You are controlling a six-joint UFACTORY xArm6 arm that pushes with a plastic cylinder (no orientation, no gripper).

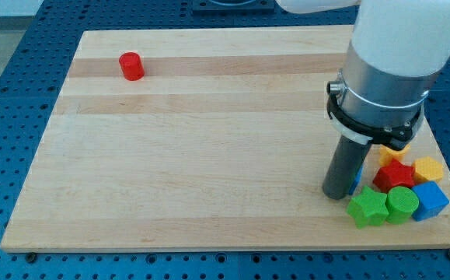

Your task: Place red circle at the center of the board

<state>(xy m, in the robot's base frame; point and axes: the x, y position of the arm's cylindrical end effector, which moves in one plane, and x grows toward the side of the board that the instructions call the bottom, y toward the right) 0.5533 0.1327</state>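
Tip [336, 194] beside green star [367, 208], red circle [131, 66] far, wooden board [186, 148]

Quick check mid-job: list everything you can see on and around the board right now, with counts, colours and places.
Wooden board: one, light wood, fills most of the view.
Perforated table: one, blue, around the board.
Red circle: one, red cylinder, near the board's top left, alone.
Red star: one, red, in the cluster at the view's bottom right.
Green star: one, cluster's bottom left.
Green cylinder: one, right of the green star.
Blue blocks: two, one at the cluster's right, one partly hidden behind my tip.
Yellow block: one, above the right blue block.
Orange block: one, partly hidden behind the arm.
My tip: one dark rod, just left of the cluster, far from the red circle.
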